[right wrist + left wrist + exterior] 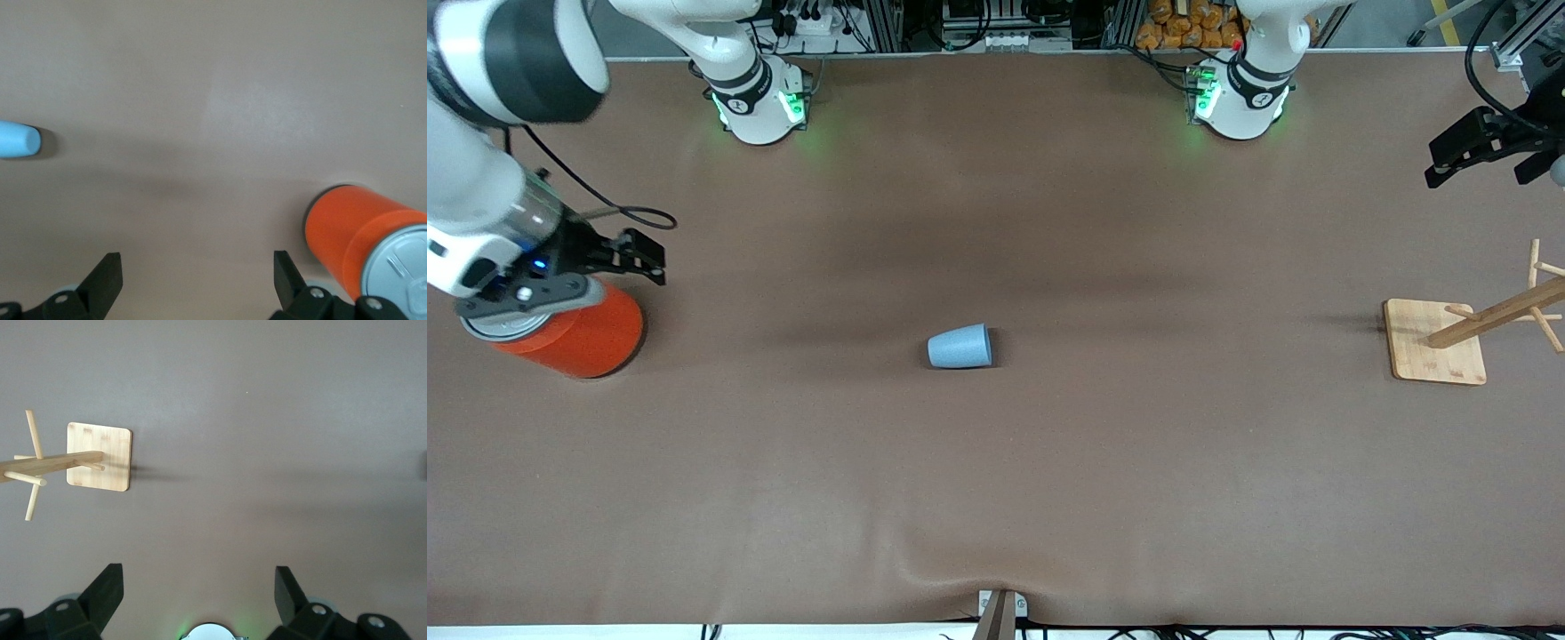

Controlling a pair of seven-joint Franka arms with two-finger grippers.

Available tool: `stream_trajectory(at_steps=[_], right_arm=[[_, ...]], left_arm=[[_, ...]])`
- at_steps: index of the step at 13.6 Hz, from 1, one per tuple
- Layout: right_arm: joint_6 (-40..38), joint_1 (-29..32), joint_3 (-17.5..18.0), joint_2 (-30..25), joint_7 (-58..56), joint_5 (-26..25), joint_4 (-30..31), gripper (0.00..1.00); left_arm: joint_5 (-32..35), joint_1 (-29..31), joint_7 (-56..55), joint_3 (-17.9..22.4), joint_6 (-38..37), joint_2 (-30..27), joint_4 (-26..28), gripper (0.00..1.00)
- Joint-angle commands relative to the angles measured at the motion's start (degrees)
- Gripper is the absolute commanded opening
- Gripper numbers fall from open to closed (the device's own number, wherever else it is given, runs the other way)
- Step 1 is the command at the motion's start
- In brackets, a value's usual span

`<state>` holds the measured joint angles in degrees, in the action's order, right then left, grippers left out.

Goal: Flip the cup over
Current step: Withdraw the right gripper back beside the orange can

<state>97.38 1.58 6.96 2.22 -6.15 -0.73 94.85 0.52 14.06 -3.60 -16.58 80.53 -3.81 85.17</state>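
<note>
The small light-blue cup (959,347) lies on its side in the middle of the brown table, its wider mouth end turned toward the left arm's end. Its narrow base end shows at the edge of the right wrist view (17,140). My right gripper (647,256) (197,260) hangs open and empty over the table beside the orange can, well away from the cup. My left gripper (1436,164) (199,577) also hangs open and empty, over the left arm's end of the table, with bare table below it.
A large orange can (578,338) (353,233) with a grey lid stands at the right arm's end, partly under that arm's wrist. A wooden peg rack on a square base (1436,342) (99,457) stands at the left arm's end.
</note>
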Motion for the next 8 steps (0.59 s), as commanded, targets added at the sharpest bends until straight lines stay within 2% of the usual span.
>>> stream_trajectory(at_steps=[1,2,4,5,8], right_arm=[[-2.9,3.0,0.3,-0.2,0.6,2.0,-4.4,1.00],[-3.2,3.2,-0.4,-0.5,0.5,2.0,-4.7,1.00],[-3.6,2.1,-5.1,-0.5,1.3,2.6,-4.5,1.00],[-5.3,1.9,-6.3,-0.4,3.1,3.3,-4.5,1.00],[-9.5,1.6,-6.6,-0.5,12.5,3.5,-4.5,1.00]], left_arm=[[0.2,0.4,0.3,-0.4,-0.2,0.2,-0.6,1.00],[-0.2,0.4,0.3,-0.4,-0.3,0.5,-0.5,1.00],[-1.3,-0.4,-0.2,-0.8,-0.3,2.5,-0.3,1.00],[-2.6,-0.7,-1.8,-1.7,0.2,3.8,-0.3,1.00],[-8.9,-0.9,-7.7,-4.8,4.1,9.2,-0.1,1.00]])
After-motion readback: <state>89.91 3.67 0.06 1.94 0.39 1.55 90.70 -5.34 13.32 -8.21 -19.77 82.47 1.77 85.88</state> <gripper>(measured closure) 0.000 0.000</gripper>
